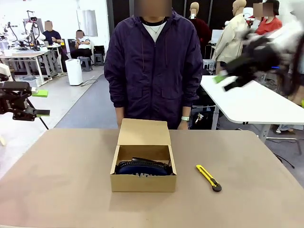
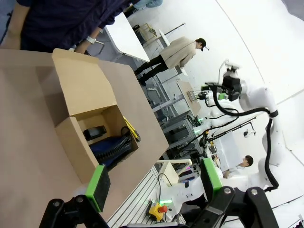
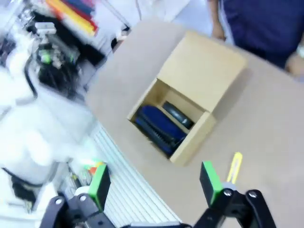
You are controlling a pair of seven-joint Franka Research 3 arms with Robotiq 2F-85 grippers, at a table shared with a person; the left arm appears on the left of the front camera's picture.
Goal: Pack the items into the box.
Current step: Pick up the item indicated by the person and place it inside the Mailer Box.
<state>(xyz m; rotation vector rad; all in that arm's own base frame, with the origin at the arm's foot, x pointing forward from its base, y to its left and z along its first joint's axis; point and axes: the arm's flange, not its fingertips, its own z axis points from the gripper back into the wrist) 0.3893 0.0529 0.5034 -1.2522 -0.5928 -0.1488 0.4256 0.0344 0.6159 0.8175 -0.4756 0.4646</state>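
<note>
The brown cardboard box [image 1: 143,166] stands open in the middle of the table, its lid [image 1: 144,132] tipped back toward the person. Inside lie the navy pouch [image 1: 142,168] and the black stapler [image 3: 177,115]. The yellow-and-black utility knife [image 1: 208,177] lies on the table to the right of the box. My left gripper [image 1: 40,103] hangs open at the far left, off the table's edge. My right gripper [image 1: 228,81] is raised and blurred at the upper right, open with nothing in it. The left wrist view has the box [image 2: 90,121], pouch [image 2: 111,148] and knife [image 2: 131,129].
A person in a dark purple jacket [image 1: 154,66] stands at the far edge, right behind the box. A white table [image 1: 251,102] stands behind on the right. Bare tabletop [image 1: 57,180] spreads on both sides of the box.
</note>
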